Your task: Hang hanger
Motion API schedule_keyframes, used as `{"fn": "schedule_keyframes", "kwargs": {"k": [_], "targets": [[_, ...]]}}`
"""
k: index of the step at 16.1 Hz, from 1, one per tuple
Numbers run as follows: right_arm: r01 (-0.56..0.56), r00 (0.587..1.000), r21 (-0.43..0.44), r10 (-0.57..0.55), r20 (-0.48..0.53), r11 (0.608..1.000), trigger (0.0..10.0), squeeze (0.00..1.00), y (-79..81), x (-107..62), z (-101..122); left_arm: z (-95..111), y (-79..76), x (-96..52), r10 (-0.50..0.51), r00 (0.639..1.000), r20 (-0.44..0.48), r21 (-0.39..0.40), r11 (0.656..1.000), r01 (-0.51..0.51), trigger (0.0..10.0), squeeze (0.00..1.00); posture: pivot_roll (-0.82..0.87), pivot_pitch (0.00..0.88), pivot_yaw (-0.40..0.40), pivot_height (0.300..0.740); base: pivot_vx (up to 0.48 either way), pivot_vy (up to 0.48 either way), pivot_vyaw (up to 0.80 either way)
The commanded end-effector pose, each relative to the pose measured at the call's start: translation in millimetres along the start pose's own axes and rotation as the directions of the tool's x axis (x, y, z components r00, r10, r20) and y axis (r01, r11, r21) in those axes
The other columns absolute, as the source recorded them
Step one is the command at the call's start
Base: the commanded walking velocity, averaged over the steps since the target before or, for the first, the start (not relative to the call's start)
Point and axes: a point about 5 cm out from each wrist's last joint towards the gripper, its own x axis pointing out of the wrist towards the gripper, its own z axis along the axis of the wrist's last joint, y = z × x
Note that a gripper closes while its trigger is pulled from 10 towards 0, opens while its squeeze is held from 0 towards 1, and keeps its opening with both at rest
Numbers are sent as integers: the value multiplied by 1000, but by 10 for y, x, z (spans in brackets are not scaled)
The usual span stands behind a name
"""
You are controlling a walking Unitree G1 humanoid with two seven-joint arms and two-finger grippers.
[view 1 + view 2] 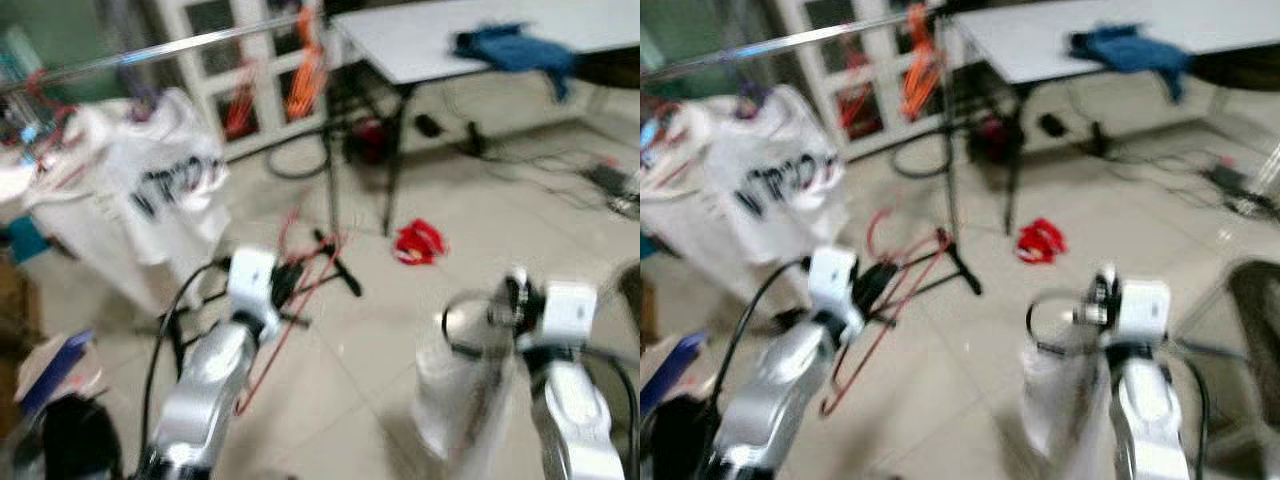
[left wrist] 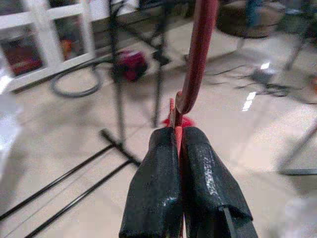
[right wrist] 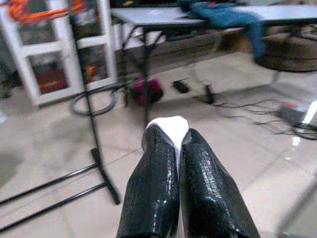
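Through the left eye, blurred, a silver clothes rail [image 1: 170,47] is running across the top left of the scene, with orange plastic hangers [image 1: 306,70] bunched at its right end above the rail's black stand [image 1: 332,215]. A white printed garment [image 1: 165,180] is draping from the rail on the left. A white folding table [image 1: 470,35] is standing at the far right, a blue cloth [image 1: 515,50] lying on its near edge, and a crumpled red item [image 1: 420,241] is sitting on the tiled floor [image 1: 480,230] beside the table's leg. Cables are trailing along the floor under the table.

The right eye is giving the same layout: the left gripper [image 1: 872,285] is reaching toward the foot of the stand, a thin red wire hanger [image 1: 885,310] passing through it and slanting down to the left — its hook curving up just beside the stand's legs. The right gripper [image 1: 1080,318] is carrying a pale white cloth [image 1: 1060,385] that is hanging below it.

In the left wrist view, the left gripper's black fingers [image 2: 158,193] are pressing together on the red hanger's wire, which is rising straight up from between them.

In the right wrist view, the right gripper's fingers [image 3: 153,188] are pinching a fold of the white cloth — the stand's legs and a pink object [image 3: 147,90] lying beyond them on the floor.
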Motion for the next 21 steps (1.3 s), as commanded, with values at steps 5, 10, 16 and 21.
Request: {"fn": "schedule_keyframes", "kwargs": {"k": [5, 10, 16, 21], "targets": [[-17, 997, 4, 17, 79, 1000, 10000, 0, 79, 234, 267, 266, -60, 212, -43, 997, 68, 48, 998, 39, 10000, 0, -99, 0, 81, 740, 480, 0, -594], [1, 994, -1, -1, 108, 1000, 10000, 0, 78, 331, 359, 355, -60, 297, -38, 995, 95, 51, 998, 33, 10000, 0, -97, 0, 86, 740, 480, 0, -160], [39, 997, 15, -40, 71, 999, 10000, 0, 31, 306, 298, 386, -131, 347, -67, 992, 105, 51, 997, 62, 10000, 0, -107, 0, 90, 740, 480, 0, -379], [56, 995, 16, -57, 78, 998, 10000, 0, -4, 289, 285, 380, -192, 375, -85, 991, 103, 42, 996, 81, 10000, 0, -110, 0, 95, 740, 480, 0, -629]]}}
